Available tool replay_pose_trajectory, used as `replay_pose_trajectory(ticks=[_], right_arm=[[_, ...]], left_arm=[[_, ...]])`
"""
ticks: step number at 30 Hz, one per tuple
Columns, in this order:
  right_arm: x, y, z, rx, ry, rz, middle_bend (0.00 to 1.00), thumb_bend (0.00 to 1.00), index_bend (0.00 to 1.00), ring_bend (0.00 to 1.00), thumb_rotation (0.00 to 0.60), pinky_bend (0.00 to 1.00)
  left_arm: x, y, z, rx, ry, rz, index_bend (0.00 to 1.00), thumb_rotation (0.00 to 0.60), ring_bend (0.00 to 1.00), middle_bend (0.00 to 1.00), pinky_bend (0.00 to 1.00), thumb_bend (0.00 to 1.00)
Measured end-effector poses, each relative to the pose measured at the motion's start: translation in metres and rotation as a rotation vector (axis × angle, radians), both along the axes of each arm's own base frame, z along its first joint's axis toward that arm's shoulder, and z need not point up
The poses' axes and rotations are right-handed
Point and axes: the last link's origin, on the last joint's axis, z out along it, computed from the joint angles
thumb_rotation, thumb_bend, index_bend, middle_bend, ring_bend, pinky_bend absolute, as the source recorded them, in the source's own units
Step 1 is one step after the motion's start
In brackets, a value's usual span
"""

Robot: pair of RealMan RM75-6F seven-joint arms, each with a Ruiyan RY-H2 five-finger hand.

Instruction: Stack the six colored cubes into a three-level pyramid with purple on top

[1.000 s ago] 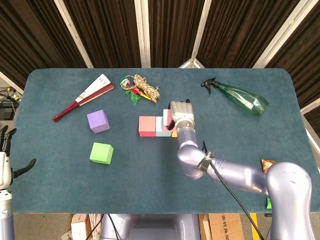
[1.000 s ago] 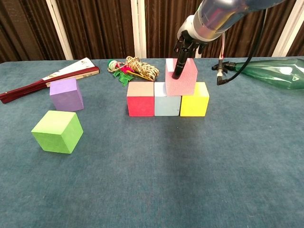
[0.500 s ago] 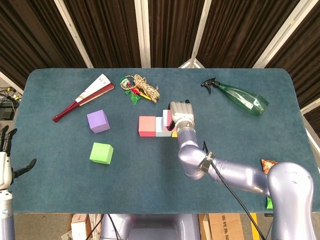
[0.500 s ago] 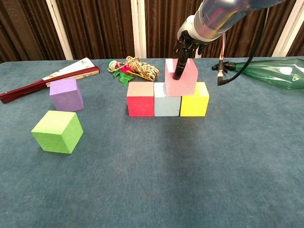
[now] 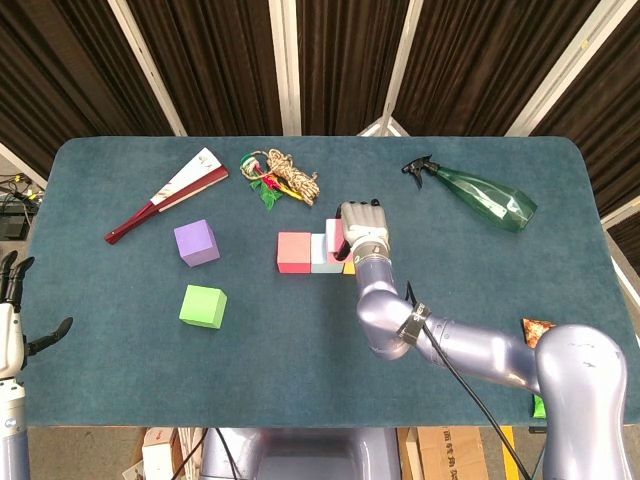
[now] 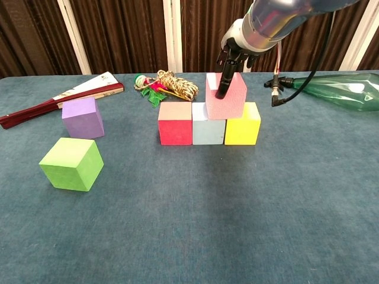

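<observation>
Teal felt table (image 6: 249, 213) carrying a base row: red cube (image 6: 175, 123), pale blue cube (image 6: 208, 128), yellow cube (image 6: 242, 123). Right hand (image 6: 235, 54) holds the pink cube (image 6: 225, 96) flat over the blue-yellow seam; second level in progress. Next, seemingly: release it. Green cube (image 6: 71, 163) and purple cube (image 6: 83, 117) wait apart; left hand (image 5: 12, 315) idle, fingers spread.

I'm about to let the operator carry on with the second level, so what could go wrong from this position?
The pink cube sits flat across the light blue cube and yellow cube, with the right hand gripping it; nudged on release, it may settle crooked or slide off. Pressing down on it could push the base row, including the red cube, out of line. The green cube and purple cube lie far to the left, so later reaches pass near the stack.
</observation>
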Motion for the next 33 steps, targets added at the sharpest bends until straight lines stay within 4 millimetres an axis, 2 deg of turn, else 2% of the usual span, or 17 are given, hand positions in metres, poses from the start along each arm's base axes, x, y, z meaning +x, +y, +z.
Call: replay_pose_trajectory(ticks=[14,33], right_arm=[[0.0,0.001,0.0008,-0.002,0.003,0.0,0.17,0.25,0.29,0.13,0.6,0.0],[0.0009,0.0035,0.0021,-0.001,0.017,0.0,0.17,0.25,0.29,0.12,0.6,0.0]], left_arm=[[-0.0004,0.0003,0.0002,0.0,-0.006,0.007,0.14,0.6,0.0,0.03,0.0,0.18],[-0.0002,-0.0001,0.0009,0.001,-0.011,0.006,0.14,0.6,0.0,0.03,0.0,0.18]])
